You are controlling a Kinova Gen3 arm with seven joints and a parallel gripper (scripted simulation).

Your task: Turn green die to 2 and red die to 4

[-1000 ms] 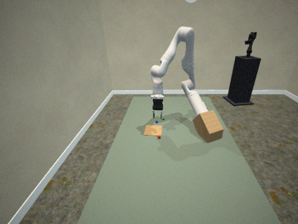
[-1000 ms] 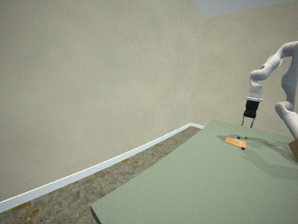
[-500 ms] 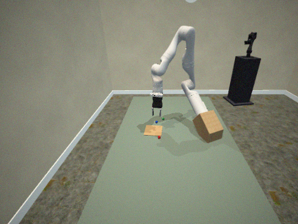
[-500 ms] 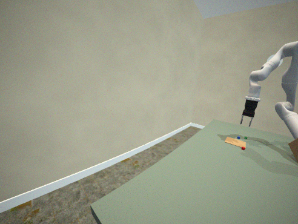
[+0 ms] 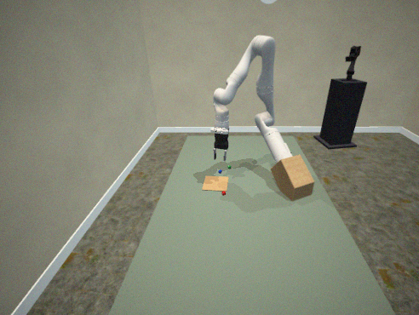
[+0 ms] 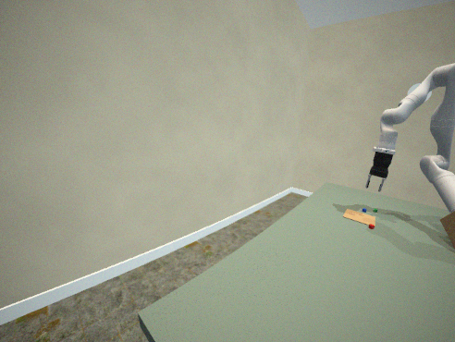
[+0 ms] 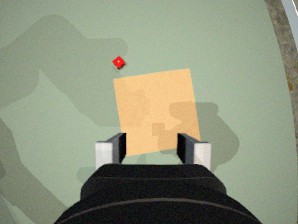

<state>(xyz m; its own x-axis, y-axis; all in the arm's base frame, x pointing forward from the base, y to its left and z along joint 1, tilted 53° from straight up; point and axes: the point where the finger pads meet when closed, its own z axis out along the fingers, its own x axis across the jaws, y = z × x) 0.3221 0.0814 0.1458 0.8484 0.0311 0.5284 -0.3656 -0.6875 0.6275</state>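
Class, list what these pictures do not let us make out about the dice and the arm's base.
- Top: numbers on the green die and blue die, too small.
- Wrist: both dice, not visible.
- Exterior: arm's base, cut off by the right edge.

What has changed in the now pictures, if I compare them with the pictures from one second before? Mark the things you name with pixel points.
The open claw [image 5: 220, 157] [image 6: 374, 189] [image 7: 151, 143] has moved a little to the left in the top view. Nothing was grasped. The mat [image 5: 215, 183] [image 6: 359, 217] [image 7: 162, 95] and dice stayed.
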